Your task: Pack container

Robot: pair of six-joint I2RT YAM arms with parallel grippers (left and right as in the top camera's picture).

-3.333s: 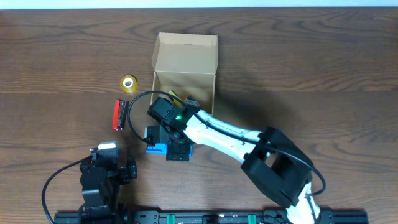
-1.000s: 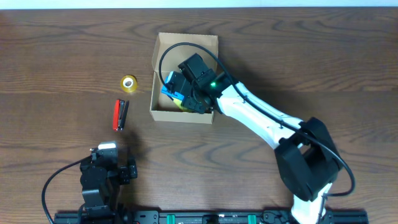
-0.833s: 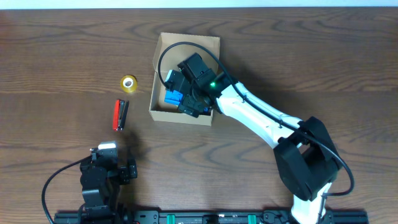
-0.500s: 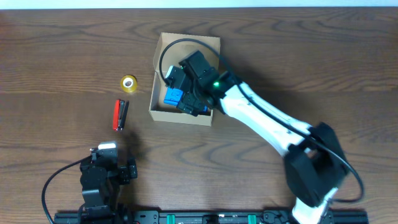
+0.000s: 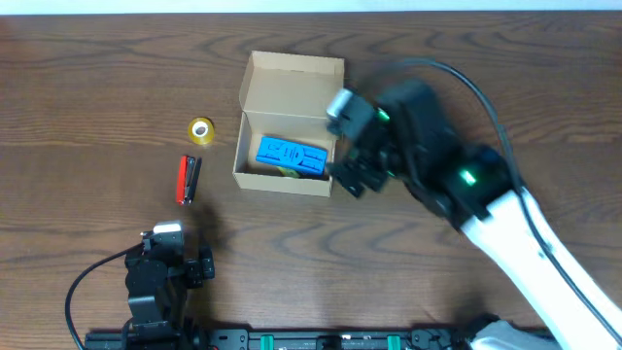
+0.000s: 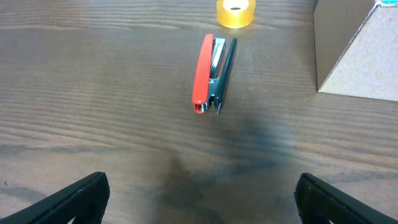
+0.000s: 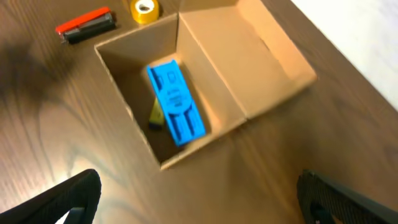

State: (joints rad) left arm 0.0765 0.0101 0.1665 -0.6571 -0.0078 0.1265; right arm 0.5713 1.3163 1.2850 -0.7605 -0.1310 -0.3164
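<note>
While its flap lid lies open toward the far edge, the container (image 5: 289, 86) sits on the surface left of centre, nearer the far side than the near one. Inside it a blue flat item (image 5: 290, 155) lies along the floor of the box, with a small yellowish piece (image 7: 155, 114) partly under its near side; what that piece is I cannot tell.

Just right of the container, the right gripper (image 7: 199, 202) hangs above the box's right side, blurred in the overhead view; the wrist view shows its fingers spread wide with nothing between them. West of the container a yellow tape roll (image 5: 201, 129) stands apart, and a red stapler (image 5: 187, 180) lies near it, toward the near edge.

Well apart, at the near left corner, the left gripper (image 6: 211, 202) rests low with its fingers wide and empty, facing the stapler.

Dark brown wood grain covers the surface (image 5: 505, 58), bare on its right half. A black rail (image 5: 311, 340) runs along its near edge. Beyond the far edge a pale strip (image 7: 360, 37) shows, perhaps floor or wall.
</note>
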